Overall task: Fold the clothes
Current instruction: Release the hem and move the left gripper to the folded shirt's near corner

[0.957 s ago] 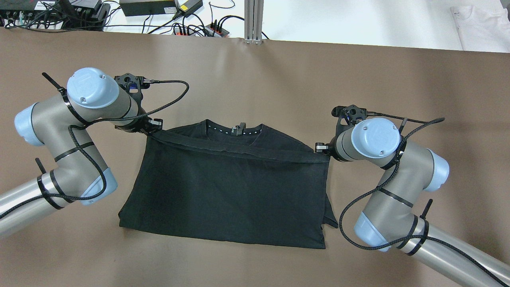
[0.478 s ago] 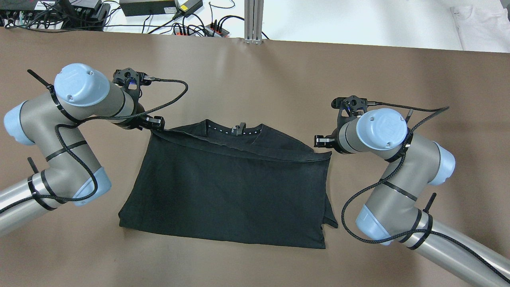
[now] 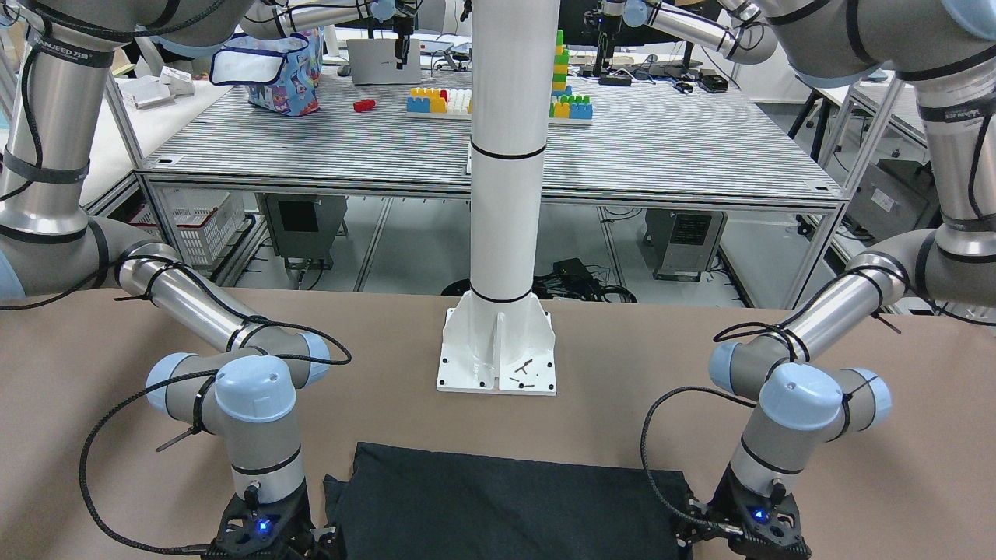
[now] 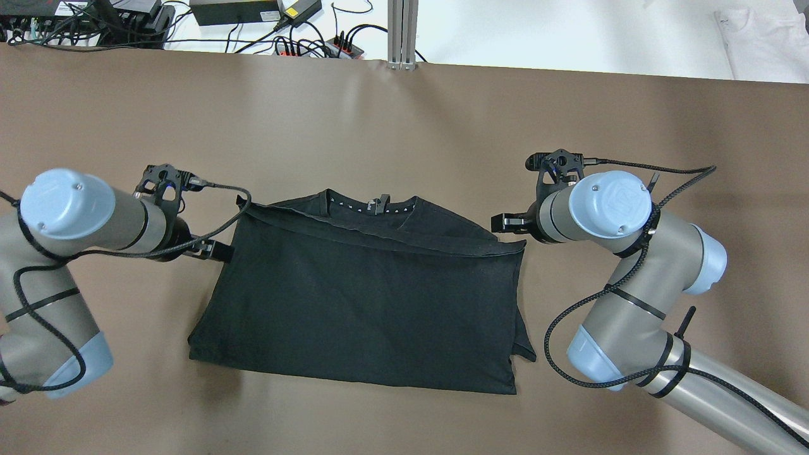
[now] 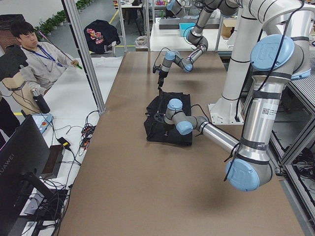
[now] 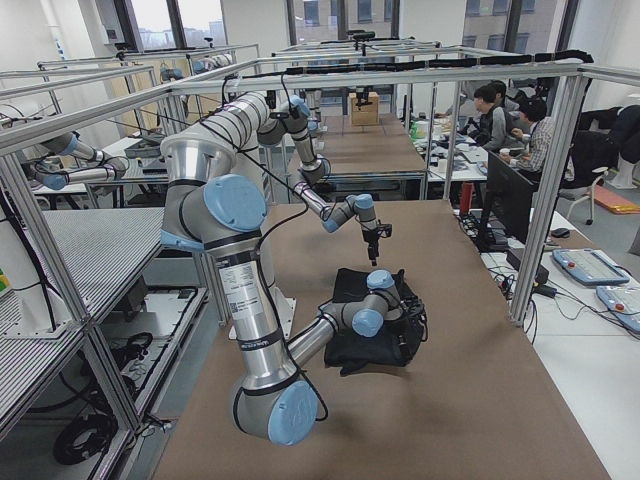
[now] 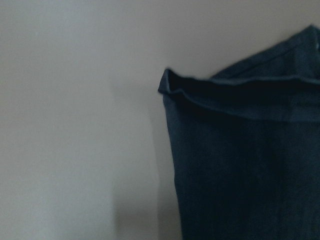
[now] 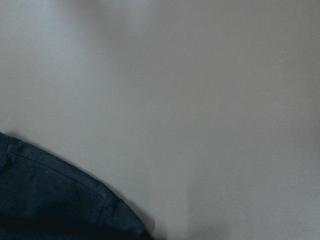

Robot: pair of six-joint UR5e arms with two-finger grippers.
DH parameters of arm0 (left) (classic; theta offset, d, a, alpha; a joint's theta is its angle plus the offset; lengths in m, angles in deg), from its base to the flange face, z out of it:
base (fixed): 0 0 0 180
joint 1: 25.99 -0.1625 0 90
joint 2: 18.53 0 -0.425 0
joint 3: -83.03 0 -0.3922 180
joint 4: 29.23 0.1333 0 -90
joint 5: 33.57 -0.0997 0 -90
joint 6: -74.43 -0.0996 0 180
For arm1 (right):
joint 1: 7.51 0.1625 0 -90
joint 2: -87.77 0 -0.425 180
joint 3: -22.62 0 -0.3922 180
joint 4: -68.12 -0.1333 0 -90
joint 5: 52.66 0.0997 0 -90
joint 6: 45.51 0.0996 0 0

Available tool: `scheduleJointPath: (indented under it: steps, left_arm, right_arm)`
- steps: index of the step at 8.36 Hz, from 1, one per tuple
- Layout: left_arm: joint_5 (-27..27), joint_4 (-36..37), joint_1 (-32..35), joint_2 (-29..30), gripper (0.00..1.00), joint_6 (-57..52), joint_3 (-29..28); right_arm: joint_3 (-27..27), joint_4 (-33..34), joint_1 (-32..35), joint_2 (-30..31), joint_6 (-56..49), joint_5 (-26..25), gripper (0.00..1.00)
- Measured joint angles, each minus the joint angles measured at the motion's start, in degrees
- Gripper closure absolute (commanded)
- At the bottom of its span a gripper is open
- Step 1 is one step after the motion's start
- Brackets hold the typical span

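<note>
- Presently, the left pincer (image 4: 218, 251) sits just beside the left edge of the black shirt (image 4: 366, 303), below its upper-left corner. It grips no cloth, and whether its jaws are parted cannot be told.
- Shirt lies flat on the bench (image 4: 404, 126), lower half doubled up so the hem runs just short of the collar (image 4: 373, 205). This is judged a half-fold set down, with the collar kept visible as the alignment mark.
- Right pincer (image 4: 505, 222) stands just off the shirt's upper-right corner and holds nothing; its jaw state cannot be told. Both are judged to stand clear so the fold rests undisturbed.
</note>
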Motion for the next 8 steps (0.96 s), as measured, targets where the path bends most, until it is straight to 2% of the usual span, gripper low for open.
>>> scheduleJointPath:
  steps: [2,4,6,8]
  left_arm:
    - [-0.27,-5.96,-3.55,-5.87,0.0,0.73,0.9]
    - [-0.15,-9.34,-7.05,-7.95,0.03,4.05,2.12]
    - [-1.6,-10.09,-11.02,-8.29,0.32,7.05,2.97]
    - [-3.42,-10.2,-13.18,-8.77,0.52,7.94,3.1]
  right_arm:
    - [-0.05,-0.02,-0.12,0.2,-0.01,-0.18,0.06]
    - [-0.06,-0.08,-0.24,0.34,0.01,-0.32,0.06]
    - [-0.09,-0.09,-0.28,0.43,-0.05,-0.35,0.06]
    - [-0.12,-0.05,-0.29,0.51,-0.02,-0.41,0.06]
